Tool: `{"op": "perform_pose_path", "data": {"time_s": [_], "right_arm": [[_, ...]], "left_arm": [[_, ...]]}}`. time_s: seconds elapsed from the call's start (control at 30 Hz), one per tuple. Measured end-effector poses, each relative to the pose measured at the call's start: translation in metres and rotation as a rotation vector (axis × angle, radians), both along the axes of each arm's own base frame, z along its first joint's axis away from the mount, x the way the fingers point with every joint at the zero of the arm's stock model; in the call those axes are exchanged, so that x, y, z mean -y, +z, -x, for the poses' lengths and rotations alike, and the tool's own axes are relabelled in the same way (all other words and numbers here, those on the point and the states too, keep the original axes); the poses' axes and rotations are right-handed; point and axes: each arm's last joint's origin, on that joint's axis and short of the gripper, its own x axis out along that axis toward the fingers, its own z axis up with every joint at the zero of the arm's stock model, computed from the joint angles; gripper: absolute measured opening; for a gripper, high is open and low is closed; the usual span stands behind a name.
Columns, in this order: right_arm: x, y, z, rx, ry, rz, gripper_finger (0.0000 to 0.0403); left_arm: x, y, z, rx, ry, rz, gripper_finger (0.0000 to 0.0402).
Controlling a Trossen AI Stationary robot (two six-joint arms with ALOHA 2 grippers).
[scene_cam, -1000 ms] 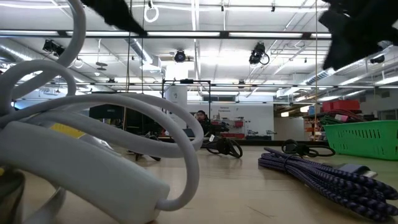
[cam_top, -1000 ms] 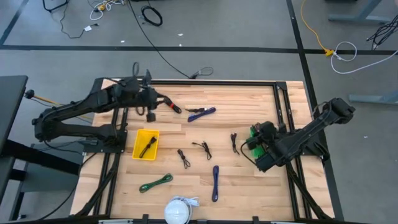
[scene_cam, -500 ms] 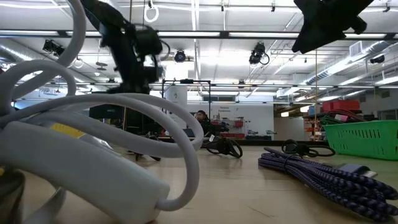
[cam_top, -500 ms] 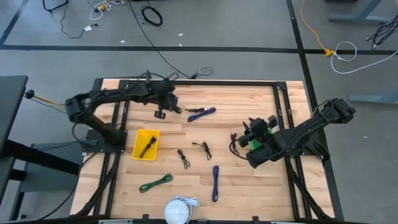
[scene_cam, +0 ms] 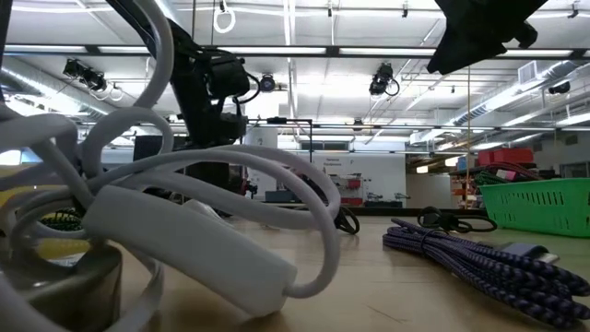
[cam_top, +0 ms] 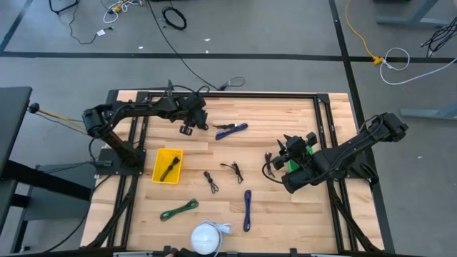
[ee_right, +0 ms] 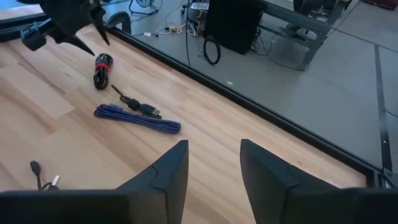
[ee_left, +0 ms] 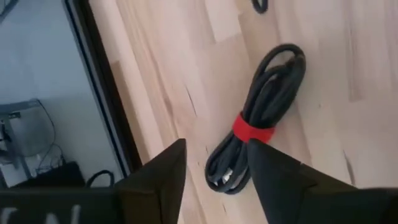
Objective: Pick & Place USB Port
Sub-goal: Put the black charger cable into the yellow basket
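A black cable coil [ee_left: 258,118] bound with a red band [ee_left: 252,132] lies flat on the wooden table near the far left; in the high view the coil [cam_top: 203,124] is just right of my left gripper [cam_top: 191,126]. In the left wrist view my left gripper [ee_left: 216,146] is open and slants down, one finger on each side of the coil's near end. Whether they touch it I cannot tell. My right gripper [cam_top: 284,148] hangs open above the table's right part with nothing between its fingers [ee_right: 214,144].
A yellow bin [cam_top: 168,165] holding a black item stands at the left. Loose cables lie about: blue [cam_top: 230,130], blue [cam_top: 247,209], green [cam_top: 178,209], black [cam_top: 232,170], black [cam_top: 269,164]. A white cable bundle [cam_top: 205,239] sits at the near edge, and a green basket [scene_cam: 535,205] at the right.
My left gripper has swung toward the table's right and come down over the red-banded coil, rolling as it went. My right gripper has shifted a little toward the table's left and turned. The white cable bundle at the near edge has changed shape.
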Motion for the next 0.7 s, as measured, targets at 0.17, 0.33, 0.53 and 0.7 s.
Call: {"op": "perform_pose_path", "data": {"time_s": [0.17,0.33,0.53,0.7], "right_arm": [[0.000,0.000,-0.001,0.011,0.000,0.000,0.0146],[-0.001,0.000,-0.001,0.015,0.000,-0.008,0.0146],[-0.001,0.000,-0.002,0.022,0.001,-0.012,0.0146],[-0.002,0.000,-0.003,0.036,0.001,-0.020,0.0146]], "left_arm": [[0.003,0.000,-0.001,-0.030,-0.021,-0.021,0.0192],[0.006,-0.002,0.001,-0.031,-0.033,0.049,0.0193],[0.007,-0.003,0.000,0.005,-0.025,0.100,0.0193],[0.011,-0.011,-0.005,-0.005,-0.039,0.132,0.0193]]}}
